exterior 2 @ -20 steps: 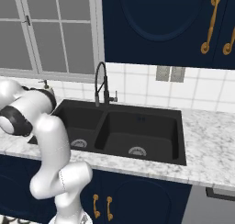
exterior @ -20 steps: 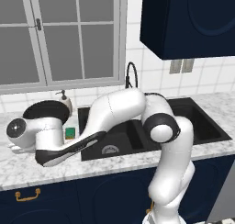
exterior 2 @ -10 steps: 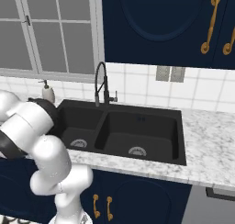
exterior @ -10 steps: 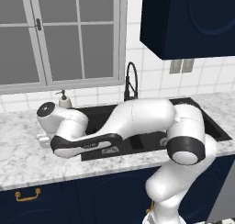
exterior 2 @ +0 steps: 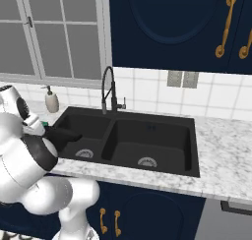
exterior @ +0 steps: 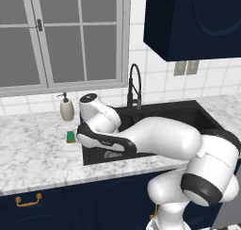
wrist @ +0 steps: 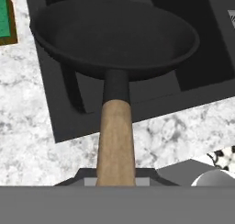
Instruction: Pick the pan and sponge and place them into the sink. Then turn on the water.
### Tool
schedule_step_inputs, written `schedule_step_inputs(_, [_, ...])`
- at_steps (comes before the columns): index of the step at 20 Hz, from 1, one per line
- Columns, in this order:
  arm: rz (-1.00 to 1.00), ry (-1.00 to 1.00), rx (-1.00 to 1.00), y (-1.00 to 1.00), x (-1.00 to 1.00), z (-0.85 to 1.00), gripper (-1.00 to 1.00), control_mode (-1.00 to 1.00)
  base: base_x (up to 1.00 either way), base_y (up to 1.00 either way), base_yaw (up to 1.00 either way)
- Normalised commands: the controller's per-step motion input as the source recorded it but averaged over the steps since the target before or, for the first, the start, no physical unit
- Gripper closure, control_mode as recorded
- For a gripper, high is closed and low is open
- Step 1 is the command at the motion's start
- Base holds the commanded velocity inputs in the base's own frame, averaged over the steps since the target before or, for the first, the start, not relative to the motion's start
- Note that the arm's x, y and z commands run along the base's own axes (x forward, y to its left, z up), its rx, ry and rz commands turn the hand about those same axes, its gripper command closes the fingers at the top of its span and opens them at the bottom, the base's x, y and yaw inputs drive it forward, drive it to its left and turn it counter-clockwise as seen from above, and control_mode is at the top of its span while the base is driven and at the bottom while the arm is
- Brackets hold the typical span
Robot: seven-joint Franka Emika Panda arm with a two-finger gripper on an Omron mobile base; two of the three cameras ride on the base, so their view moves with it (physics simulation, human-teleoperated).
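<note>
My claw (wrist: 115, 182) is clamped tight on the wooden handle of the pan (wrist: 114, 35), and I hold the black bowl of it over the left basin of the sink (wrist: 59, 113). The sponge (exterior: 71, 136) lies on the marble bench (exterior: 33, 153) just beside the sink's left rim, near the soap bottle (exterior: 67, 107)

The pan (wrist: 114, 35) hangs over the sink (wrist: 202, 58). The sponge (exterior: 71, 136) lies on the counter (exterior: 33, 149) left of the sink, with the soap bottle (exterior: 67, 107) behind it.
</note>
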Motion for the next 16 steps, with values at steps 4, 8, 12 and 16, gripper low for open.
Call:
schedule_step_inputs(4, [-0.08,0.13,0.0,-0.6,0.77,0.0,1.0,-1.0,0.0,0.0,0.0])
schedule_step_inputs(8, [-0.02,0.12,0.0,-0.12,0.98,0.0,1.0,-1.0,0.0,0.0,0.0])
schedule_step_inputs(12, [0.0,0.14,0.0,0.0,0.98,0.0,1.0,-1.0,0.0,0.0,0.0])
schedule_step_inputs(16, [0.0,0.16,0.0,-0.02,0.76,-0.08,1.0,-1.0,0.0,0.0,0.0])
